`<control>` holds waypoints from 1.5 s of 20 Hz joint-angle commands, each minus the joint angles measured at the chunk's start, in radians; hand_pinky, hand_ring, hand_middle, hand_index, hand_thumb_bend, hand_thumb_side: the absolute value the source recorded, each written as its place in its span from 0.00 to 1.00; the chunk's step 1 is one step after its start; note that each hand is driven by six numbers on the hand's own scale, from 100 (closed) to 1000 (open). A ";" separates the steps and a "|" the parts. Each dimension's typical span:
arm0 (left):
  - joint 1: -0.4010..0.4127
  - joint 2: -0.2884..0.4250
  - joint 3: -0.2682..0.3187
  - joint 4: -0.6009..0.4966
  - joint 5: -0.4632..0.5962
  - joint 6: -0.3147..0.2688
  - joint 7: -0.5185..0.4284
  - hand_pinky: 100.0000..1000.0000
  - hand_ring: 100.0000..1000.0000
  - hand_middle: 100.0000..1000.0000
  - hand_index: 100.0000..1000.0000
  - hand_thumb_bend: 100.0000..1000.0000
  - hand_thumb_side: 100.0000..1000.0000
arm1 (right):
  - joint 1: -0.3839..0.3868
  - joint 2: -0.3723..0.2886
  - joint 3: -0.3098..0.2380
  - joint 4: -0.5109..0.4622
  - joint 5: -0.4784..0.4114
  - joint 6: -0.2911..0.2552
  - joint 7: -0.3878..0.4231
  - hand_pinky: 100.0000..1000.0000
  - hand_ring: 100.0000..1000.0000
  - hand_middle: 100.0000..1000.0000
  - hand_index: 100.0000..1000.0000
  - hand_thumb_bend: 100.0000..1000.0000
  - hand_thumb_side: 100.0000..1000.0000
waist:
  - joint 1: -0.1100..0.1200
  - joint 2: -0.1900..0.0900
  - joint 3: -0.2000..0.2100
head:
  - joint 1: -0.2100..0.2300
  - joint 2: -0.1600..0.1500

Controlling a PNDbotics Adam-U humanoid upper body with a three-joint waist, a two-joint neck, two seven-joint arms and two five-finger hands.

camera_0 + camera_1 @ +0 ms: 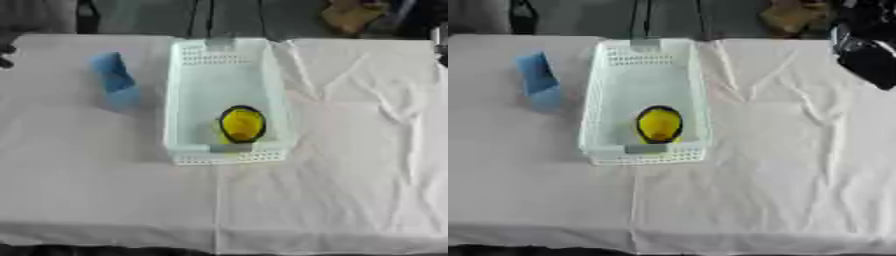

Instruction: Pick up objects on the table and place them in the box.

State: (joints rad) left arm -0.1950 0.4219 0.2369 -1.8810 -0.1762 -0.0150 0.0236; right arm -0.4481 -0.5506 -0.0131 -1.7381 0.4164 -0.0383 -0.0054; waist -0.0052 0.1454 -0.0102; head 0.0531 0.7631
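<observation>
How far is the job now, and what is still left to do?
Done: the yellow object lies inside the white box, near its front end. In hand: nothing; both arms show, at the upper left and right edges. Left: the blue object stands on the table, left of the box.

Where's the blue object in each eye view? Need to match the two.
Left eye view: the blue object stands on the cloth left of the white basket, upper left of the picture.
Right eye view: same blue object, again left of the basket, nearer the picture's left edge.
Shared landmark: the yellow object at the basket's near end.
</observation>
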 commanded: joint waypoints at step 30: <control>-0.216 0.159 -0.043 0.209 -0.135 0.133 -0.080 0.52 0.63 0.69 0.85 0.65 0.65 | -0.011 -0.010 -0.006 -0.010 -0.005 -0.006 0.009 0.56 0.64 0.79 0.86 0.00 0.38 | 0.009 -0.037 -0.019 | -0.010 -0.003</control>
State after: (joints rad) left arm -0.3913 0.5325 0.1971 -1.6911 -0.2891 0.0987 -0.0558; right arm -0.4476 -0.5452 -0.0131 -1.7379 0.4155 -0.0431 0.0004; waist 0.0025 0.1239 -0.0297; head 0.0435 0.7626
